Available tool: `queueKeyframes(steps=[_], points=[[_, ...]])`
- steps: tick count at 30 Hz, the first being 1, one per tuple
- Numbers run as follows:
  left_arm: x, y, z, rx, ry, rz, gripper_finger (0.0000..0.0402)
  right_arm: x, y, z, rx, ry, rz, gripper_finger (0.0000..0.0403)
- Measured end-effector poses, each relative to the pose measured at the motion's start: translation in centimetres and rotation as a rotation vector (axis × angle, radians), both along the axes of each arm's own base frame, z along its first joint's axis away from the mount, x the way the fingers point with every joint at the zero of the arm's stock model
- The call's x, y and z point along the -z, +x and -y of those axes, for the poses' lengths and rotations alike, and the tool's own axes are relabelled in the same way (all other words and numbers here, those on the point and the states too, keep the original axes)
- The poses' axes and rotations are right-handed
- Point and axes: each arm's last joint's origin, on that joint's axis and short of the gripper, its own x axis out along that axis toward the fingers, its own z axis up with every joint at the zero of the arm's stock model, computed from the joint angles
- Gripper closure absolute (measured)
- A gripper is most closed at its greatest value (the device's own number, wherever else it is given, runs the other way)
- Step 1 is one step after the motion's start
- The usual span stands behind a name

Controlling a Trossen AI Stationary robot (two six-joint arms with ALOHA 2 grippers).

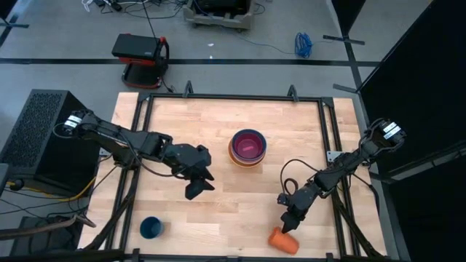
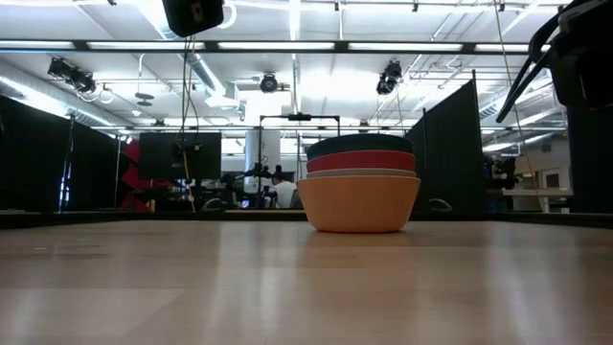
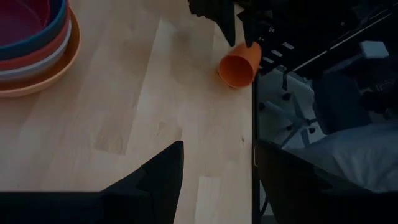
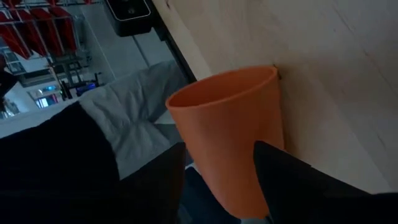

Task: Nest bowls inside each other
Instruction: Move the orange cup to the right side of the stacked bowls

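A: So, where are the bowls sitting?

B: They are standing nested in one upright stack, mouths facing up, on the wooden table. The magenta one is lying innermost, with teal, red and white rims showing above the orange one at the base.

A: And the left arm?

B: It is reaching across the table, and the left gripper is hanging beside the stack, apart from it, fingers parted and gripping nothing.

A: The right arm?

B: It is stretching down to the table's edge, well away from the stack. The right gripper is just above a small orange cup, fingers spread. The cup is lying on its side, its long axis along the tabletop.

A: Anything else?

B: A dark blue cup is standing beyond the left gripper from the stack.
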Motion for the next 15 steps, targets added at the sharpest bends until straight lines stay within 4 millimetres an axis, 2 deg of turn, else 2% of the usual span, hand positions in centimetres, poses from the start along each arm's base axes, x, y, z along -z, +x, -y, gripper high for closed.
queueKeyframes(steps=[15], points=[[2.1, 4.0, 3.2, 0.098, -0.056, 0.133, 0.0213, -0.3, 1.6, 1.9, 0.054, 0.005, 0.058, 0.022]])
